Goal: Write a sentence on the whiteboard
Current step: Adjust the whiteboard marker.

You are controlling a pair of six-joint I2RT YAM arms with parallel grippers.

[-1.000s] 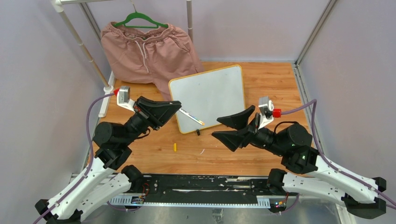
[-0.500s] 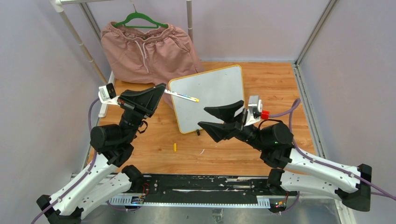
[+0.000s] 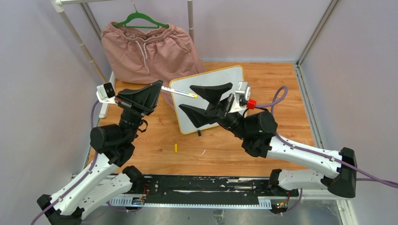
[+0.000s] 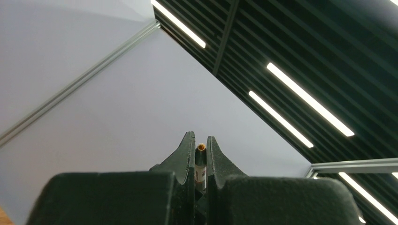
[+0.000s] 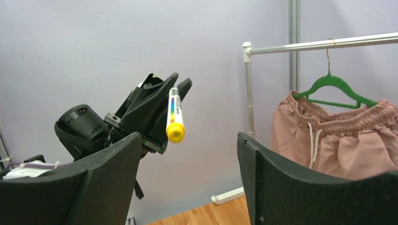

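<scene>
The whiteboard (image 3: 220,76) lies at the table's back middle; no sentence shows on its visible surface. My left gripper (image 3: 162,87) is shut on a marker (image 3: 180,92), a white pen with a yellow end, held in the air at the board's left edge and pointing right. The marker also shows between the left fingers in the left wrist view (image 4: 201,161). My right gripper (image 3: 185,98) is open above the board, facing the marker. In the right wrist view the marker's yellow end (image 5: 175,132) hangs above the gap of the right gripper (image 5: 187,140), touching neither finger.
Pink shorts (image 3: 145,51) hang on a green hanger (image 3: 140,19) from a white rack at the back left. A small yellow piece (image 3: 176,147) lies on the wooden table in front of the board. A black clip foot (image 3: 199,133) sits at the board's near edge.
My left gripper raised the marker further up and back. My right arm swung left over the board, its open gripper now facing the marker's end.
</scene>
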